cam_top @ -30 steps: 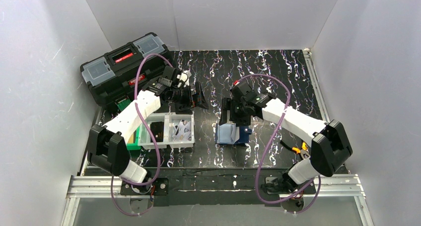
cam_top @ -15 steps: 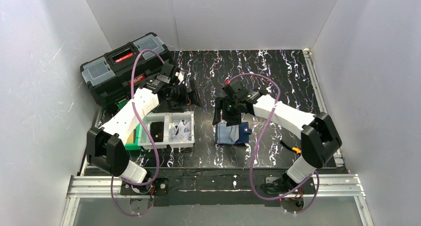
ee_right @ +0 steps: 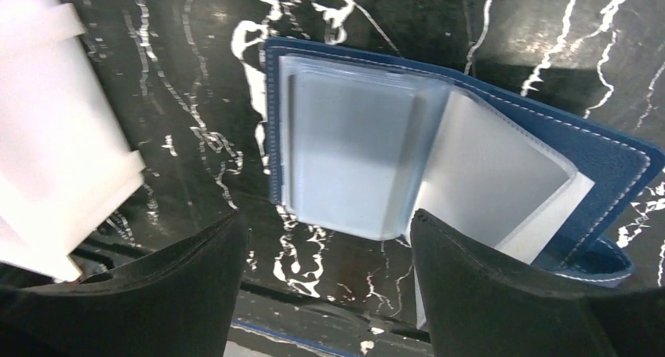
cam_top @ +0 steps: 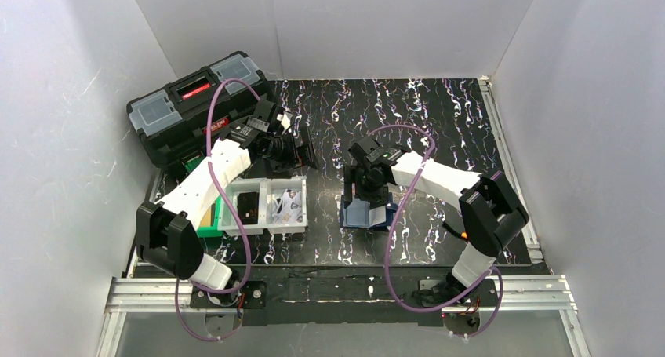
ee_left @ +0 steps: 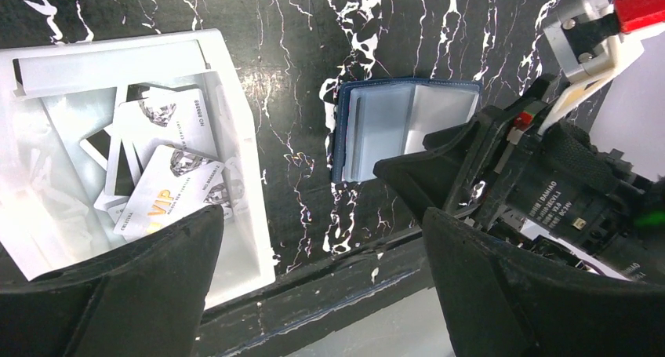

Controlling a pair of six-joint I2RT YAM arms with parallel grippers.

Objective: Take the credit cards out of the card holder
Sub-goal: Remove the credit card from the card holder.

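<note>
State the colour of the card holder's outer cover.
Navy blue card holder, clearest in the right wrist view.

The black toolbox (cam_top: 196, 106) fills the upper left of the top view, and the white compartment tray (cam_top: 263, 231) takes the table just below it. A narrow strip of bare table runs between the tray's right wall and the card holder (cam_top: 358, 214). The right gripper (cam_top: 362, 191), jaws spread, hangs over the holder and covers only its back edge from above. Upper centre and upper right are open tabletop. An orange-handled tool (cam_top: 470, 235) lies at lower right.
</note>
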